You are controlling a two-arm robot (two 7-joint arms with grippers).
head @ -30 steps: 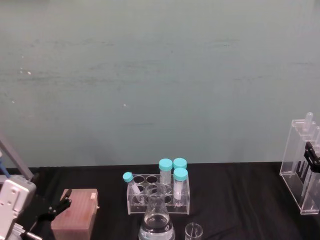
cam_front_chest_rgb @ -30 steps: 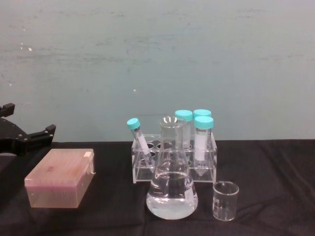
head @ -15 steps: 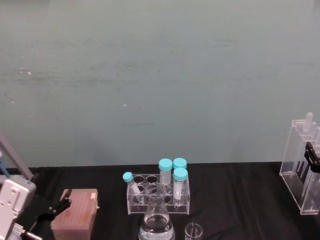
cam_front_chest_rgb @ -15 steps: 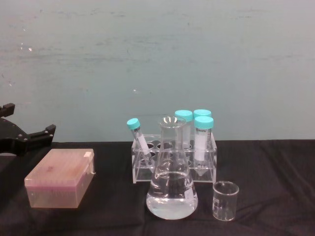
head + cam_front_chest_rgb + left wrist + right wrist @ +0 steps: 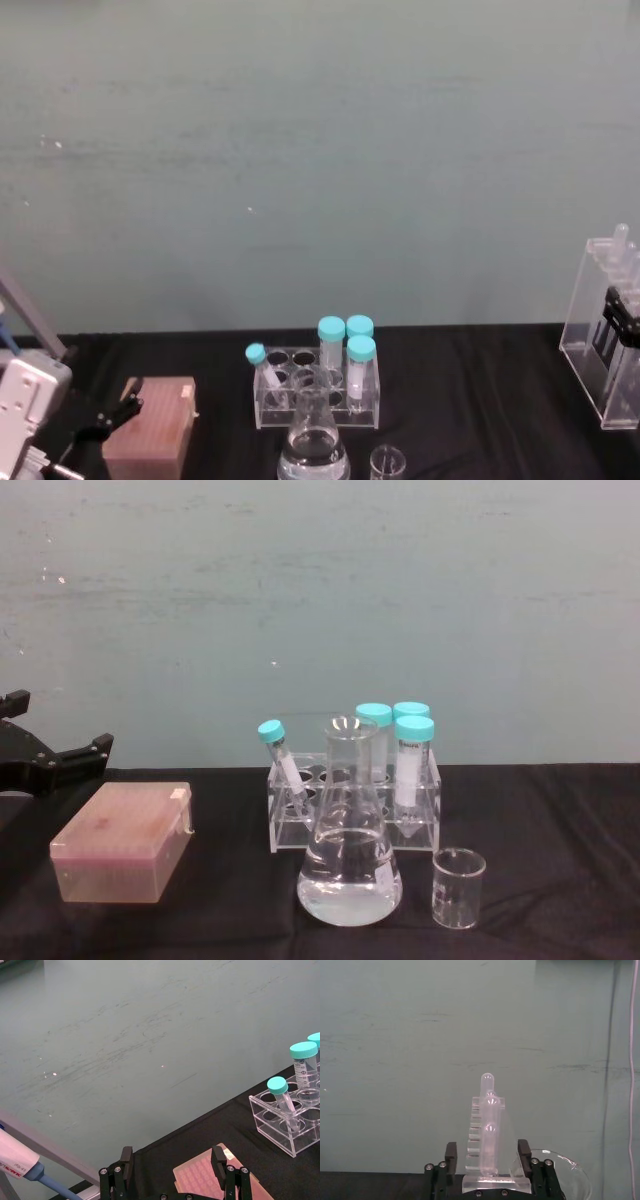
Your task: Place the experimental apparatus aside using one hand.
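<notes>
The tall clear plastic stand with long tubes is upright at the far right of the black table. My right gripper has a finger on each side of the stand and looks shut on it. The large conical flask, partly filled with clear liquid, stands at front centre. The small glass beaker is just to its right. Both also show in the head view, flask and beaker. My left gripper hangs open at the left, behind a pink box, holding nothing.
A clear rack of teal-capped tubes stands right behind the flask. A pink tip box lies at the front left. A glass dish sits beside the stand. A pipette shows by the left arm.
The stand and the right gripper have shifted very slightly at the right edge. The left arm, flask and beaker have not moved.
</notes>
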